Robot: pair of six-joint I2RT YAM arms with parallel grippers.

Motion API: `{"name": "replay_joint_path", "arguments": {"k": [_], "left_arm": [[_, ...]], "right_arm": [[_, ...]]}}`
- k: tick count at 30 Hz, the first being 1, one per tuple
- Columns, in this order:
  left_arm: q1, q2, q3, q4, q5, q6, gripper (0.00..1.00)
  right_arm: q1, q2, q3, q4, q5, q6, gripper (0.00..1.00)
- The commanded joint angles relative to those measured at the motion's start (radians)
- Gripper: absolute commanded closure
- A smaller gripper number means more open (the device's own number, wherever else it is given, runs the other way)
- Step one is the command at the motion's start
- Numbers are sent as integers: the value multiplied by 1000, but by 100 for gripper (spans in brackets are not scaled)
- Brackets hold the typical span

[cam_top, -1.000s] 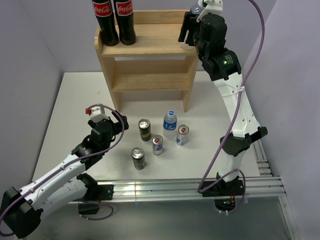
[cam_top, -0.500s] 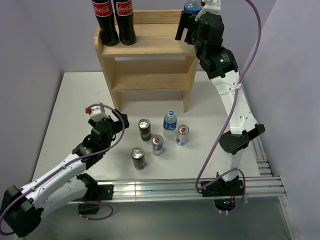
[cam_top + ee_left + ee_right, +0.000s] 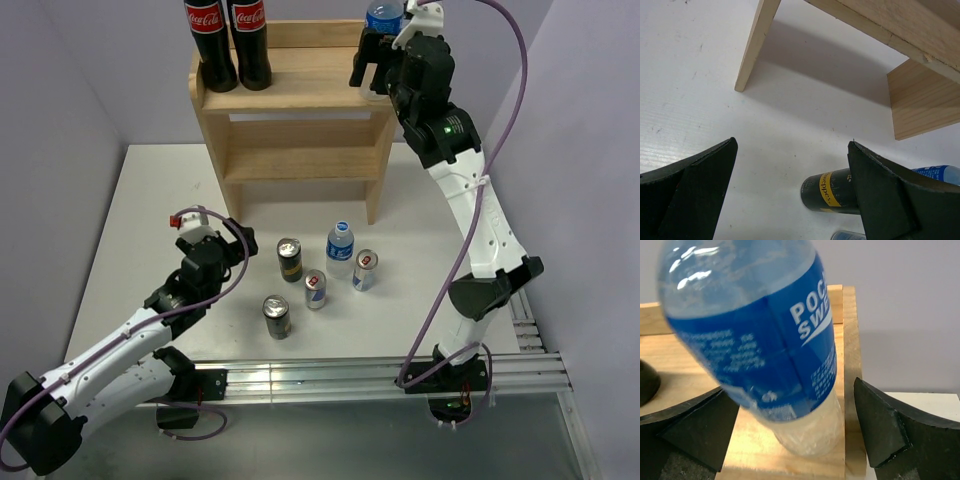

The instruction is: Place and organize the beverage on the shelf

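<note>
A clear water bottle (image 3: 765, 340) with a blue label stands on the right end of the wooden shelf's (image 3: 300, 92) top tier; its label shows in the top view. My right gripper (image 3: 372, 68) is open around it, and the fingers stand apart from the bottle (image 3: 790, 390). On the table stand a second water bottle (image 3: 341, 243), two slim blue-silver cans (image 3: 365, 269) (image 3: 315, 289) and two dark cans (image 3: 289, 259) (image 3: 276, 316). My left gripper (image 3: 236, 246) is open and empty, left of the far dark can (image 3: 832, 192).
Two dark Coca-Cola bottles (image 3: 228, 40) stand on the left end of the shelf top. The shelf's lower tier (image 3: 300, 165) holds nothing. The shelf's side panels (image 3: 752, 47) reach the table. Purple walls close in on the left and right.
My right gripper has barely moved along the shelf top, and the bottle's blue label shows above it. The left arm has barely moved.
</note>
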Motion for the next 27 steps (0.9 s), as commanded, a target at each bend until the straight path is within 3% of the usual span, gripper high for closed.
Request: {"name": "replay_joint_path", "arguments": {"k": [1,7,14,21,24,27], "left_arm": [[-3,-29,13,18,-21,15,1],[-3,-58,21,-8,-20,6,1],[-3,-74,30,-42,-20,-2,1],[-4,-98,15,-45,-8,-11,1],[-4,-94,5,-36,-1,-15,1],[-4,-81,-7,-28,14,-21,1]], "right_arm": [[13,-64,-60,-44,-36,23,1],[44,-143,-146,-56,-47,33,0],[205,-361,-365,-37,100,39,0],[441,-671,-964,118,166,191,0],[457,-758,-1202,206,115,279,0],[458,-772,-1333,276,72,323,0]]}}
